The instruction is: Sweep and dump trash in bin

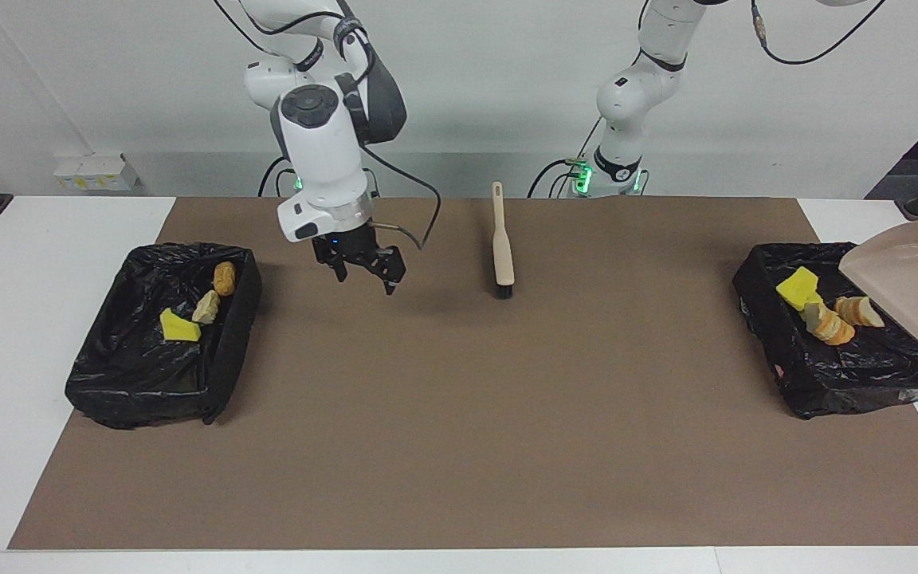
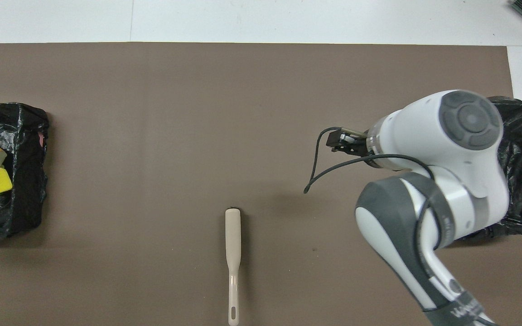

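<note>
The trash lies in two black-lined bins: three scraps [image 1: 198, 304] in the bin [image 1: 158, 335] at the right arm's end, the others [image 1: 821, 307] in the bin [image 1: 841, 351] at the left arm's end, under a tilted dustpan [image 1: 909, 279]. The right gripper [image 1: 363, 267] hangs open and empty over the mat between the first bin and the brush [image 1: 500, 239], apart from both. The left gripper is out of sight.

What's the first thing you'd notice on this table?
The beige brush lies alone mid-table, near the robots. The right gripper hangs open over the mat beside one black-lined bin. At the left arm's end, a beige dustpan tilts over the other bin, where scraps lie.
</note>
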Tool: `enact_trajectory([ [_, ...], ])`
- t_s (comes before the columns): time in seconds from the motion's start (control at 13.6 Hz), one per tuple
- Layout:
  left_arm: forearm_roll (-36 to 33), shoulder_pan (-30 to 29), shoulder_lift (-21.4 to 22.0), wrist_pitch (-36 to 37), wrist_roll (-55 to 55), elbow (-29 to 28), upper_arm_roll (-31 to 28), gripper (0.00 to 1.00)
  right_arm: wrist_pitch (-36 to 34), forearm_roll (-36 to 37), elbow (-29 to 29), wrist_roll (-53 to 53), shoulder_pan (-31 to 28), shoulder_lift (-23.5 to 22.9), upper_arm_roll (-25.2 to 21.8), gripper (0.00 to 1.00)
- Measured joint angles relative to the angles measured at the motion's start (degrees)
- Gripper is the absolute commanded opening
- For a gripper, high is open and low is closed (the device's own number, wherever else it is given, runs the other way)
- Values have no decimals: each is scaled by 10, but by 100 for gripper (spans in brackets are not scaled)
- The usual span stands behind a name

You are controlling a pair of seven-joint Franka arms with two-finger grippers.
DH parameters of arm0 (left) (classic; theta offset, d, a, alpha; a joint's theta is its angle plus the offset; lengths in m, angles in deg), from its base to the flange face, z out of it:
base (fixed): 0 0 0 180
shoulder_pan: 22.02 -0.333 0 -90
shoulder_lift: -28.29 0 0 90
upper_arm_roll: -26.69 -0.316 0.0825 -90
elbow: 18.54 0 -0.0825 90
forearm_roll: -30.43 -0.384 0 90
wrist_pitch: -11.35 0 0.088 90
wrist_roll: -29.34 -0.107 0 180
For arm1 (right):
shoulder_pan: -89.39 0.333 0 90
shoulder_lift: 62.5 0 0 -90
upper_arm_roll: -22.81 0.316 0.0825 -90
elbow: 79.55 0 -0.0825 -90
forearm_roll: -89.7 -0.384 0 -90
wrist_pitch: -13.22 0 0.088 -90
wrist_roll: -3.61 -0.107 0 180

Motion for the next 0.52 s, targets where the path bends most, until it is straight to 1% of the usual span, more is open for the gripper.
enact_trajectory([
  [0.15, -13, 0, -2, -19, 0, 4, 0, 0, -64, 1, -44, 60, -37, 11, -4, 100],
  [0.29, -8, 1, -1, -22, 0, 20, 2, 0, -133, 3, -100, 109, -69, 19, -11, 100],
  [0.44, 45, 3, 0, -22, 0, 36, 9, 0, -189, 12, -149, 146, -92, 23, -16, 100],
  [0.52, 70, 6, 1, -21, 0, 43, 13, 0, -204, 17, -164, 155, -96, 23, -20, 100],
])
